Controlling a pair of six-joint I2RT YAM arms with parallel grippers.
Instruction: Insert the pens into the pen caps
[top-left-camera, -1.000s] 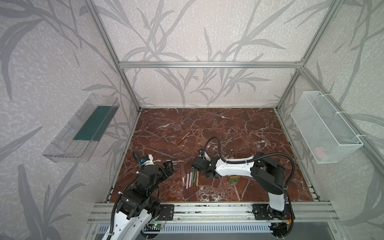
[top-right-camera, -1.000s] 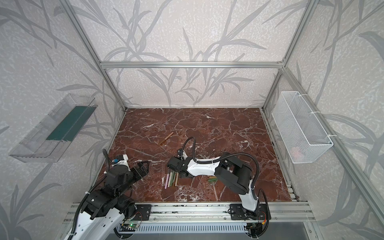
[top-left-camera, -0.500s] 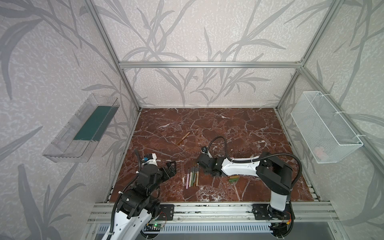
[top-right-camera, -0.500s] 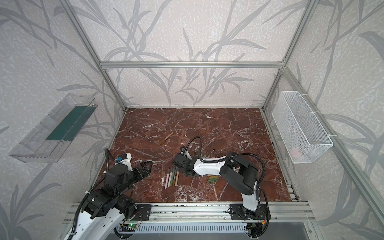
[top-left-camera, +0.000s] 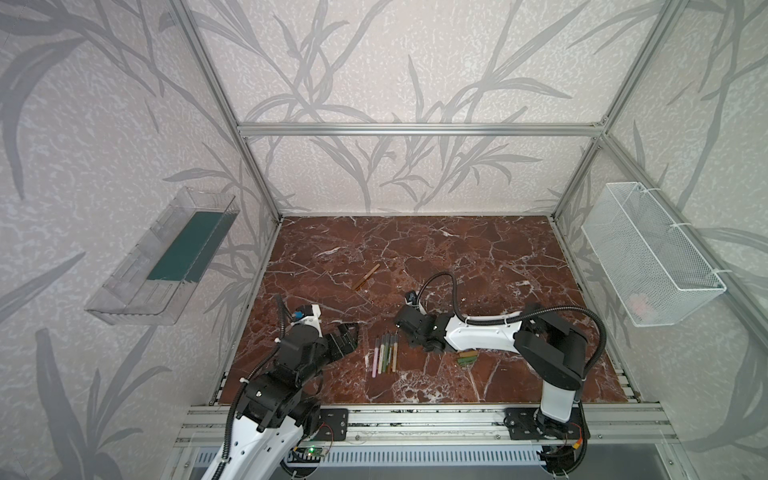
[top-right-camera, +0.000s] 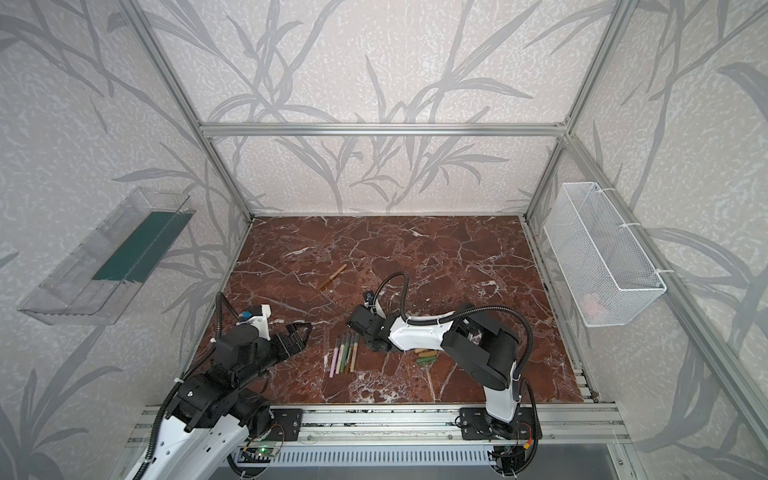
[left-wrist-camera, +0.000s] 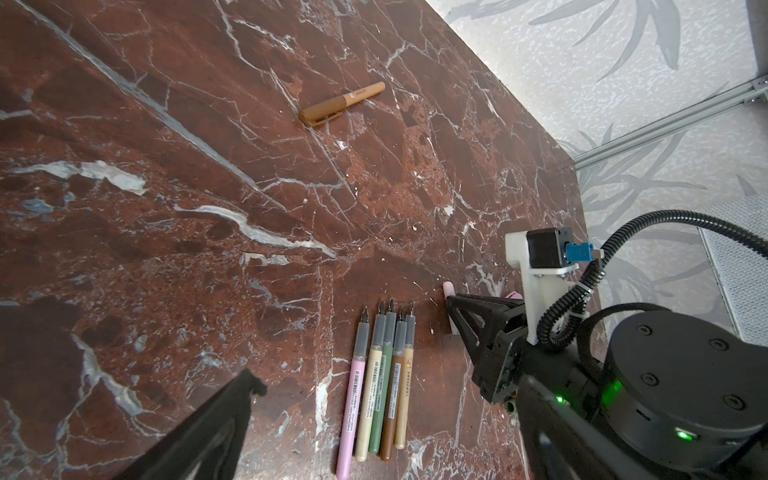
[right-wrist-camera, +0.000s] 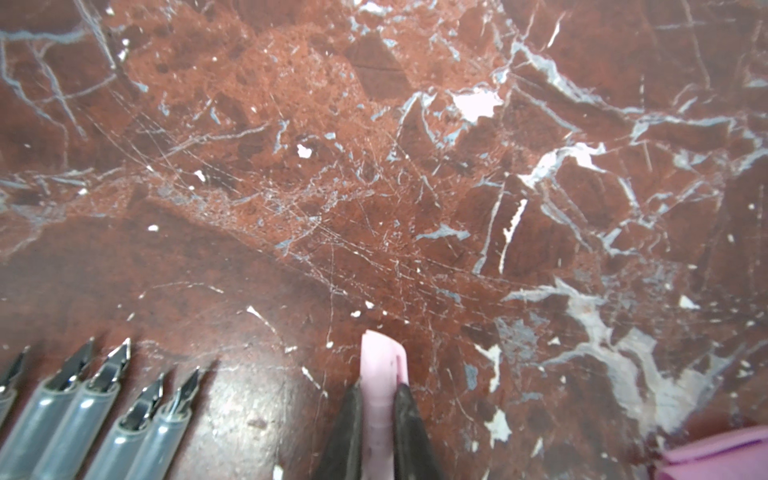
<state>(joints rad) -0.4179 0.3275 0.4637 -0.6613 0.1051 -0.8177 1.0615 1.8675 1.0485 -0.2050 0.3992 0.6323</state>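
pens: five were laid side by side on the tabletop, nibs pointed at the back wall
pink cap: was clamped in the right end effector, just beside the nibs, pretty much parallel to the pens
left end effector: was held wide open

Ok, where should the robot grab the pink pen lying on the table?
Probably the pink pen by its barrel, mid-length, from straight above. It lies flat at the row's edge: one side is free, while the cream pen presses against the other. Stay off the pointed nib.
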